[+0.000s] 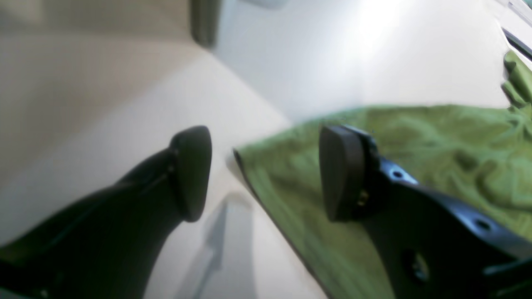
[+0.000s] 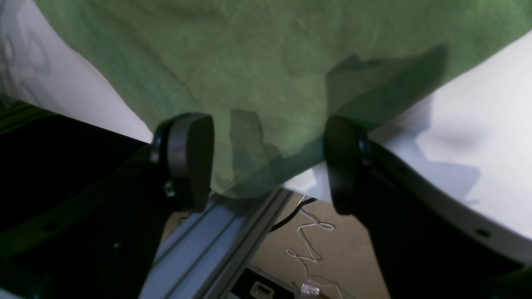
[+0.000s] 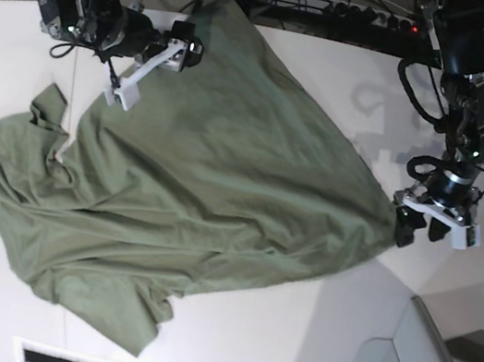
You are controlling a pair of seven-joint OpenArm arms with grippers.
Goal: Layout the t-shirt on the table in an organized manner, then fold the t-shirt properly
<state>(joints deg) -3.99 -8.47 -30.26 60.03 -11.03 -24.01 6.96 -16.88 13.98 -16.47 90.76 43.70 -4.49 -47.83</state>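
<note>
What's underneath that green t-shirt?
The white table shows all around the t-shirt; one corner hangs over its far edge. Anything beneath the cloth is hidden.

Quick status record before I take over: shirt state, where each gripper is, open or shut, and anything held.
t-shirt: spread on the table, still wrinkled, not folded; one corner hangs over the far edge
left gripper: open, empty, at the shirt's corner on the base view's right
right gripper: open, empty, at the shirt corner over the far table edge
held: nothing by either gripper
</note>
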